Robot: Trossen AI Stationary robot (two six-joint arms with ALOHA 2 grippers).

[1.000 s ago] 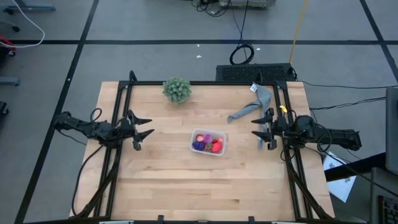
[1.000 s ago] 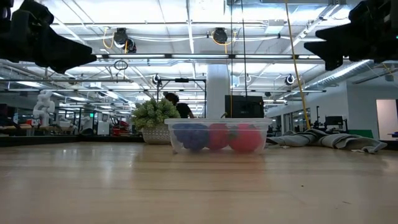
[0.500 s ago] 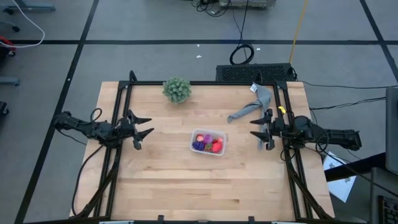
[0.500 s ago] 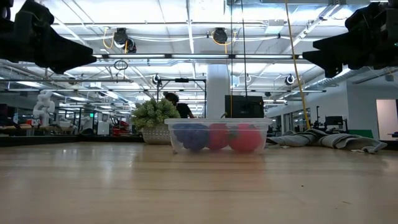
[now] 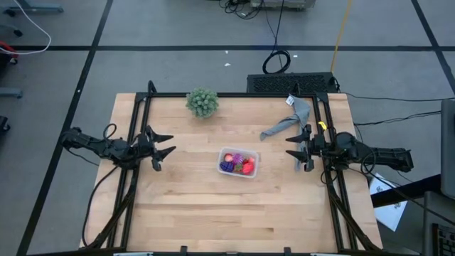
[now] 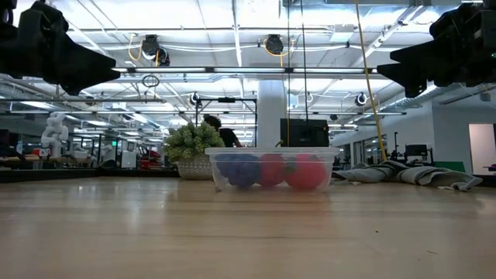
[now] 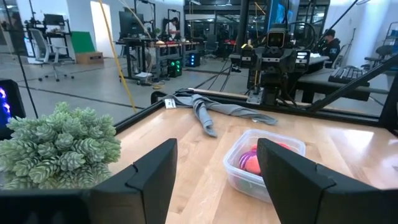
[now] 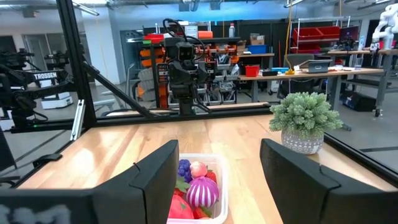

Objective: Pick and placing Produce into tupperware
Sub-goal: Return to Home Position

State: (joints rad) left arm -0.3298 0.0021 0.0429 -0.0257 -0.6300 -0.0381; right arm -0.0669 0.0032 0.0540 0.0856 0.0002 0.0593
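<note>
High view, hands: the left hand (image 5: 173,144) hangs over the left edge of the pale wooden surface (image 5: 199,210) and the right hand (image 5: 288,145) over the right edge. Both face inward with fingers spread wide, holding nothing.
High view, task's things: the small clear plastic rectangular tupperware (image 5: 239,150) sits near the surface's middle, a little toward the right edge. The toy produce (image 5: 246,166), red, pink and dark purple pieces, lies inside it, and no loose piece shows on the wood.
High view, key relation: the tupperware lies between the two hands and well apart from both, its long axis running roughly from left edge to right edge. The right hand is somewhat nearer. By this, the filling looks finished, and drawing back to rest should not need a pass over the tupperware.
High view, others: a green bushy plant (image 5: 202,102) stands by the far edge toward the far left corner. A crumpled grey cloth (image 5: 284,125) lies near the far right corner.
Low view: the tupperware stands flat, with purple, red and pink-red pieces against its wall. Both hands hang high above the surface.
Left wrist view: this hand's fingers (image 7: 155,177) are wide apart. The tupperware is seen between them, with the cloth beyond it.
Right wrist view: its fingers (image 8: 155,180) are wide apart. A striped magenta ball (image 8: 202,191) lies at the tupperware's nearer end.
Room: an open workshop hall with benches, racks and ceiling lights; a person shows far off.
</note>
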